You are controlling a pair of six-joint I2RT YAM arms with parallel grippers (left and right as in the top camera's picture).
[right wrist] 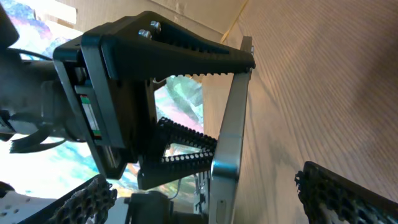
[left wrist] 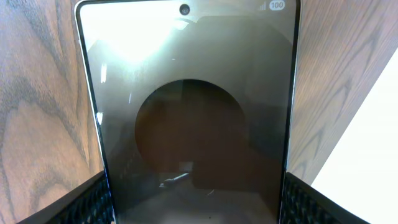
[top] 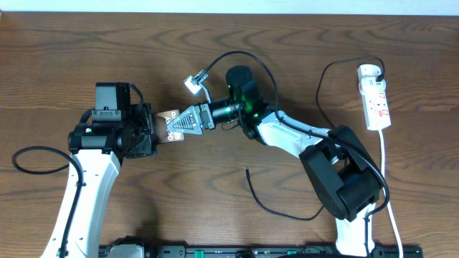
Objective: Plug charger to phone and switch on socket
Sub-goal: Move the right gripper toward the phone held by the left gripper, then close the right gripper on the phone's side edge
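Overhead, the left hand [top: 153, 131] hides most of the phone [top: 168, 132].

The brown wooden bench [top: 215, 43] carries the white socket [top: 376, 100] at its far right side, and the white cord [top: 391, 208] runs from it to the front. The thin black charger [top: 267, 208] lies curved near the front. A black cable loop [top: 25, 168] lies on the left.

A brown wood-grain table [top: 186, 208] fills the view, a pale strip [top: 215, 4] along its far edge
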